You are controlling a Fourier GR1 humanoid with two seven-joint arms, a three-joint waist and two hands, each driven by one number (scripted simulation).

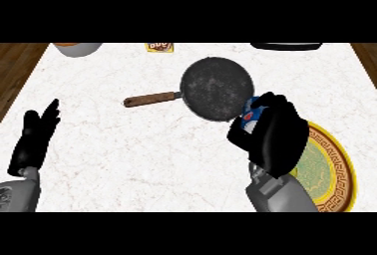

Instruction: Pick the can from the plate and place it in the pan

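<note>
1. Where the counter's left edge runs, the left hand [33, 137] rests open, fingers straight, holding nothing.
2. Pan [217, 88]: dark, round, wooden handle pointing left; nothing in it.
3. Can [253, 115]: blue-and-white, clasped in the curled right hand [271, 134] just beside the pan's rim; likely light, rigid, slippery, best held round its sides.
4. Plate [340, 169]: yellow-rimmed, patterned, vacated.

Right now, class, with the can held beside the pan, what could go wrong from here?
1. The right hand holds the can at the pan's rim; released early, it might land on the counter.
2. The hand could nudge the pan aside.
</note>
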